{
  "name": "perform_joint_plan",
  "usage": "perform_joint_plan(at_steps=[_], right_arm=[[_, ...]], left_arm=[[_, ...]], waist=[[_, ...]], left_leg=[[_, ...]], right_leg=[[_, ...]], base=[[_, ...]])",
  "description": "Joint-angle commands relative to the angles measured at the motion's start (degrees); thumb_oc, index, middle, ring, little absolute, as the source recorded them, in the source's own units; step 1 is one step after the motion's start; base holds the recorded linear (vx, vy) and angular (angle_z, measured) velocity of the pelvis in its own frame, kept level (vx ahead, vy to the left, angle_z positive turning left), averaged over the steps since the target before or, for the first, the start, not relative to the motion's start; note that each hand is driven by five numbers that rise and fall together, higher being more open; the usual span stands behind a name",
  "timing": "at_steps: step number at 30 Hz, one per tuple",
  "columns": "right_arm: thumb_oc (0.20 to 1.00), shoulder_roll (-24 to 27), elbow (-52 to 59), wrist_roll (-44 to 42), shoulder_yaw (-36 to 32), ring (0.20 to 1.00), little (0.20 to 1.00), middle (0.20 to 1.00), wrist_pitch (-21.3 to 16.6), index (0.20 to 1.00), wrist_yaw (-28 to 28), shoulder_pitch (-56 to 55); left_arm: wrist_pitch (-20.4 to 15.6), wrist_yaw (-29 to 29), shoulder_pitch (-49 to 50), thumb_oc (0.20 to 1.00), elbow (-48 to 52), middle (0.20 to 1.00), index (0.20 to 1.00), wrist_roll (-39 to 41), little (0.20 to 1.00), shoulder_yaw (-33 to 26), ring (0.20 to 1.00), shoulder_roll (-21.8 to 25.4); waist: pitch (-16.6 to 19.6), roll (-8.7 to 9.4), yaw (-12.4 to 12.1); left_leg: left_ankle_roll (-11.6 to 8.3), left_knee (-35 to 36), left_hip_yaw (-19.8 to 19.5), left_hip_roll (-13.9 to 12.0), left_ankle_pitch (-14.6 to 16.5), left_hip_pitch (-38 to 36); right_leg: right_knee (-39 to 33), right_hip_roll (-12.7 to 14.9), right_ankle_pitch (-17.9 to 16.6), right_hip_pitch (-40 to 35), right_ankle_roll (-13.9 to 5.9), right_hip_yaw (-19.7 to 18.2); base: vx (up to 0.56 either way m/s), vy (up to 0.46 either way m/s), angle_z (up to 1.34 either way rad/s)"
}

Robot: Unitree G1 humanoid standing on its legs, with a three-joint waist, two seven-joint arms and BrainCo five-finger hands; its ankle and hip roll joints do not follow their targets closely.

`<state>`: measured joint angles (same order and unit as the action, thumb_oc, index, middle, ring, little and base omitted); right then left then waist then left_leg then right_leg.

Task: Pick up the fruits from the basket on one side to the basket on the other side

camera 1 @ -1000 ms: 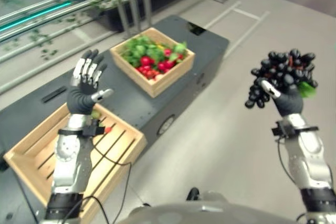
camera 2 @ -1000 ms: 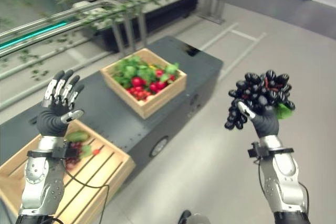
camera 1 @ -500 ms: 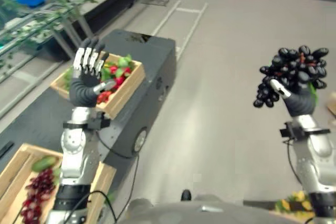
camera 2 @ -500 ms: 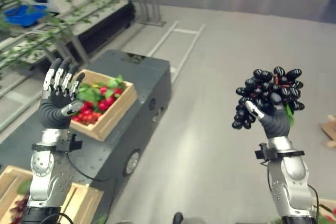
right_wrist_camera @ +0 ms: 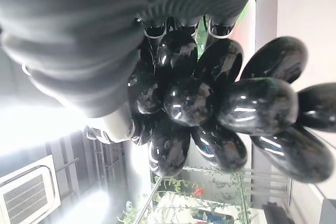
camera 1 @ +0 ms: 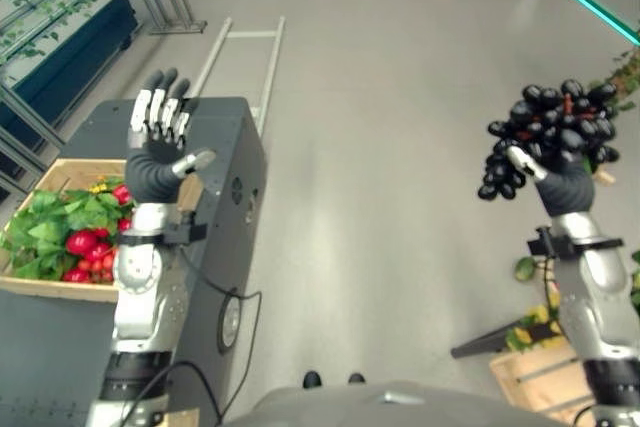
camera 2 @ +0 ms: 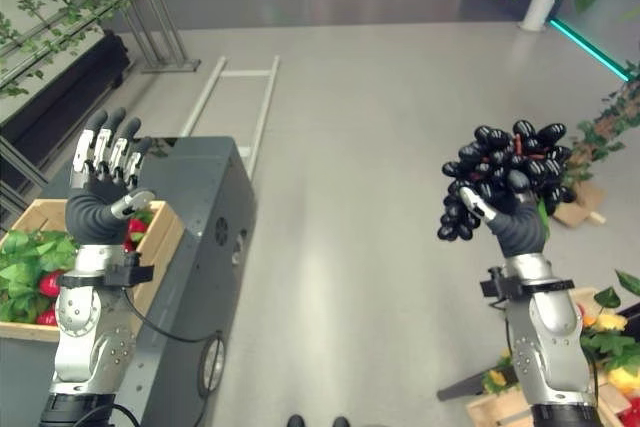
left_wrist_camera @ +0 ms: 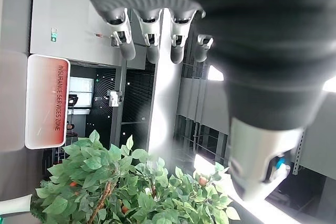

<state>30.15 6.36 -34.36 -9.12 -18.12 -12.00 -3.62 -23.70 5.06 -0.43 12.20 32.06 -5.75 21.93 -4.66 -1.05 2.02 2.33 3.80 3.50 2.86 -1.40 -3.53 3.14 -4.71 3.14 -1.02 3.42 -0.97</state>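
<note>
- On the far left one wooden basket (camera 1: 60,232) sits on the dark worktop (camera 1: 215,147), heaped with green leaves and red fruit; its left end is cut off, so the fruit can't be counted.
- The left hand (camera 1: 158,152) is raised beside that basket, fingers (left_wrist_camera: 149,38) straight and spread, thumb out, nothing in it.
- Its wrist view looks up past the fingertips at a leafy plant (left_wrist_camera: 131,192) with small orange fruit and a red sign (left_wrist_camera: 47,100), the plant partly visible from the head.
- Across bare floor, well apart, the right hand (camera 2: 515,222) holds one bunch of black grapes (camera 2: 505,172) up in the air, fingers curled round it.
- The right wrist view shows glossy grapes (right_wrist_camera: 210,103) close up, hiding most of the fingers.
- At the lower right a second wooden basket (camera 1: 540,377) with yellow fruit is cut off by the edge.
</note>
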Motion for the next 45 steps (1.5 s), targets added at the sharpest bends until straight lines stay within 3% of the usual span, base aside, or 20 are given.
perform_joint_plan(at_steps=[1,6,11,14,17,19,22,25,26,27,31,36,37,38,39,40,41,42,44,45], right_arm=[[0.2,-0.51,2.66,-0.11,-2.41,0.2,0.2,0.2,-3.97,0.2,0.38,5.47],[0.2,-1.28,2.43,0.6,-1.69,0.2,0.2,0.2,-3.82,0.2,0.9,5.74],[0.2,-2.45,3.71,1.6,-2.15,0.2,0.2,0.2,-3.91,0.2,1.4,5.31],[0.2,-3.01,3.72,1.44,-2.44,0.2,0.2,0.2,-4.19,0.2,1.99,5.52],[0.2,-3.39,3.42,1.11,-3.17,0.2,0.2,0.2,-3.75,0.2,1.12,5.78],[0.2,-3.36,2.25,0.92,-2.63,0.2,0.2,0.2,-3.61,0.2,0.99,6.61],[0.2,-2.83,0.73,0.54,-1.44,0.2,0.2,0.2,-2.87,0.2,0.59,7.62],[0.2,-2.8,0.1,0.45,-0.5,0.2,0.2,0.2,-2.57,0.2,0.5,8.35],[0.2,-2.62,-0.48,0.27,-0.06,0.2,0.2,0.2,-2.33,0.2,0.17,8.34],[0.2,-2.61,-0.52,0.27,-0.03,0.2,0.2,0.2,-2.33,0.2,0.16,8.37],[0.2,-1.61,-1.28,0.59,-0.27,0.2,0.2,0.2,-2.23,0.2,0.45,7.84],[0.2,-1.67,-1.18,0.14,-1.59,0.2,0.2,0.2,-2.39,0.2,0.2,5.84],[0.2,-1.61,-1.01,0.16,-2.12,0.2,0.2,0.2,-2.54,0.2,0.11,4.9],[0.2,-1.62,-0.98,0.17,-2.22,0.2,0.2,0.2,-2.54,0.2,0.11,4.86],[0.2,-1.58,-1.18,-0.16,-1.03,0.2,0.2,0.2,-2.42,0.2,-0.26,5.33],[0.2,-1.57,-1.21,-0.17,-1.05,0.2,0.2,0.2,-2.44,0.2,-0.28,5.37],[0.2,-1.2,-1.41,0.37,0.0,0.2,0.2,0.2,-2.06,0.2,-0.51,5.56],[0.2,-1.2,-1.41,0.38,0.01,0.2,0.2,0.2,-2.06,0.2,-0.51,5.61],[0.2,-1.46,-1.12,-0.67,0.0,0.2,0.2,0.2,-2.1,0.2,-0.72,5.72],[0.2,-1.54,-2.23,-0.49,0.31,0.2,0.2,0.2,-2.25,0.2,-0.53,5.61]], left_arm=[[-2.57,-0.3,-2.49,1.0,1.11,1.0,1.0,-1.46,1.0,-0.24,1.0,3.26],[-2.18,-1.0,-3.66,1.0,0.88,1.0,1.0,-2.84,1.0,1.49,1.0,3.33],[-1.97,-0.92,-4.85,1.0,1.44,1.0,1.0,-4.18,1.0,2.92,1.0,3.55],[-1.48,-1.16,-5.62,1.0,1.63,1.0,1.0,-4.13,1.0,3.12,1.0,4.04],[-1.12,-0.28,-4.89,1.0,2.59,1.0,1.0,-3.31,1.0,2.34,1.0,3.87],[-0.78,0.12,-4.23,1.0,3.08,1.0,1.0,-2.75,1.0,2.12,1.0,3.85],[-0.38,0.58,-3.16,1.0,3.62,1.0,1.0,-2.46,1.0,1.36,1.0,4.1],[-0.32,0.78,-2.4,1.0,4.02,1.0,1.0,-1.94,1.0,0.45,1.0,4.44],[-0.12,1.03,-2.19,1.0,4.1,1.0,1.0,-2.11,1.0,0.08,1.0,4.55],[-0.12,1.05,-2.17,1.0,4.09,1.0,1.0,-2.1,1.0,0.05,1.0,4.54],[0.56,1.5,-2.59,1.0,2.94,1.0,1.0,-1.22,1.0,1.59,1.0,3.59],[1.13,1.93,-2.6,1.0,2.25,1.0,1.0,-1.27,1.0,2.86,1.0,2.71],[1.6,2.46,-2.47,1.0,2.09,1.0,1.0,-1.5,1.0,3.23,1.0,2.6],[1.63,2.47,-2.52,1.0,2.11,1.0,1.0,-1.51,1.0,3.29,1.0,2.59],[1.39,1.81,-2.03,1.0,1.85,1.0,1.0,-1.59,1.0,3.06,1.0,2.19],[1.38,1.81,-2.07,1.0,1.85,1.0,1.0,-1.59,1.0,3.06,1.0,2.18],[1.35,1.6,-1.18,1.0,2.0,1.0,1.0,-1.42,1.0,2.54,1.0,1.9],[1.37,1.61,-1.19,1.0,2.03,1.0,1.0,-1.41,1.0,2.5,1.0,1.9],[1.51,1.79,-0.25,1.0,2.46,1.0,1.0,-0.81,1.0,1.8,1.0,1.93],[1.05,1.91,0.51,1.0,2.29,1.0,1.0,-1.34,1.0,1.72,1.0,1.84]], waist=[[2.64,1.81,-1.19],[2.15,2.23,-0.87],[1.51,2.48,-0.09],[0.69,1.18,-2.24],[1.57,0.85,-3.37],[2.37,1.72,-4.88],[3.5,3.33,-7.41],[3.44,4.21,-9.08],[3.27,4.48,-9.66],[3.24,4.48,-9.79],[2.72,5.42,-9.71],[0.99,6.06,-9.68],[-0.61,6.3,-10.32],[-0.64,6.32,-10.34],[-2.43,6.78,-12.61],[-2.31,6.76,-12.36],[-3.13,7.66,-13.06],[-3.06,7.65,-12.88],[-2.03,7.1,-12.12],[-0.36,6.2,-11.87]], left_leg=[[-1.75,-2.07,1.91,1.66,4.57,-0.8],[-1.13,-2.21,3.15,2.16,5.33,-1.37],[-0.89,-0.89,5.27,2.41,5.47,-2.03],[-0.74,-1.69,8.14,1.09,4.57,0.23],[0.27,-1.62,12.25,1.32,4.77,0.82],[0.59,-1.66,16.15,1.82,5.05,1.15],[0.35,-2.94,22.09,1.89,4.74,3.06],[-1.35,-4.8,25.76,0.98,5.12,4.16],[-1.9,-5.94,28.94,-0.12,4.91,4.58],[-2.01,-6.15,29.1,-0.25,5.01,4.56],[-4.54,-11.57,32.92,-3.71,3.38,8.18],[-7.51,-17.01,32.46,-6.42,0.64,11.06],[-11.04,-22.63,29.81,-7.34,-3.18,13.61],[-11.43,-23.23,29.59,-7.64,-3.23,13.92],[-10.17,-28.97,17.61,-4.72,-3.37,17.79],[-10.04,-28.88,17.41,-4.65,-3.65,18.08],[-8.8,-32.17,8.64,-3.43,-0.83,19.66],[-8.7,-32.08,8.53,-3.37,-1.11,19.86],[-6.23,-24.25,4.88,-5.24,1.99,14.92],[-5.09,-14.66,0.0,-2.5,4.48,9.81]], right_leg=[[3.36,8.58,-2.43,2.2,-13.27,0.62],[5.37,9.35,-3.46,3.73,-14.19,0.03],[4.37,10.55,-7.44,5.64,-15.84,0.0],[14.21,13.26,-1.99,5.28,-13.54,15.65],[23.9,14.54,-1.13,1.37,-14.43,22.12],[25.07,15.45,-3.06,-1.58,-16.13,23.91],[20.73,14.74,-6.56,-5.82,-17.82,27.85],[16.51,13.51,-5.07,-6.74,-18.4,29.29],[12.56,13.29,-3.65,-7.72,-17.83,30.53],[12.18,13.15,-3.75,-7.91,-17.79,30.42],[2.34,9.03,1.21,-9.13,-14.25,26.56],[-0.85,6.43,3.61,-8.96,-11.13,23.61],[-1.89,5.91,3.61,-8.9,-9.91,22.36],[-2.03,5.73,3.61,-8.95,-9.7,22.43],[-2.6,6.38,1.94,-7.55,-8.11,21.77],[-2.67,6.34,1.76,-7.36,-8.08,22.05],[-2.51,7.48,0.65,-7.03,-8.68,21.3],[-2.56,7.47,0.48,-6.88,-8.66,21.47],[-1.5,8.01,0.48,-5.7,-9.78,21.9],[-1.3,8.23,0.89,-5.13,-10.38,21.16]], base=[[-0.03,0.256,-0.29],[-0.03,0.14,-0.25],[-0.07,0.102,-0.31],[-0.17,0.152,-0.62],[-0.11,0.123,-0.68],[-0.07,0.068,-0.81],[-0.1,0.002,-1.13],[-0.08,-0.055,-1.06],[-0.08,-0.057,-1.51],[-0.14,-0.084,-1.44],[-0.16,-0.146,-0.56],[-0.09,-0.112,-0.19],[-0.1,-0.116,-0.13],[-0.28,-0.069,-0.04],[-0.22,-0.004,0.03],[-0.26,0.034,-0.39],[-0.05,0.02,-0.53],[-0.04,0.072,-0.45],[0.07,0.16,-0.03],[0.11,0.211,-0.07]])
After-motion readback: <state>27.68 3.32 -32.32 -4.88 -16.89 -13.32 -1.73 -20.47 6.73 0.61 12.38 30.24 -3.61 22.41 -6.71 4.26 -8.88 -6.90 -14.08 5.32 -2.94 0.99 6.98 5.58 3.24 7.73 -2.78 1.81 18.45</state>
